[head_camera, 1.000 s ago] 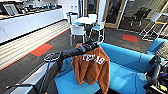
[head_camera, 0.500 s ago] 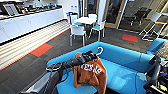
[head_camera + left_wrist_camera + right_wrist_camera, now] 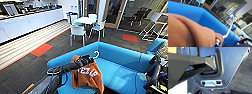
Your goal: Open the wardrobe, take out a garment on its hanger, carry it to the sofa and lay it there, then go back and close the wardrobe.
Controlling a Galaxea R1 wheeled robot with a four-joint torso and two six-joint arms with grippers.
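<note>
Left arm now lower, robot still in place; left gripper (image 3: pixel 87 60) pinching hanger (image 3: pixel 95 54), garment (image 3: pixel 86 75) dangling over seat; right gripper open.

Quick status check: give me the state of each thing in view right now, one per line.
Garment: hanging from the hanger, draped over the sofa's near edge.
Hanger: carried by the left gripper, hook up.
Sofa: seat bare beyond the garment.
Right gripper: open.
</note>
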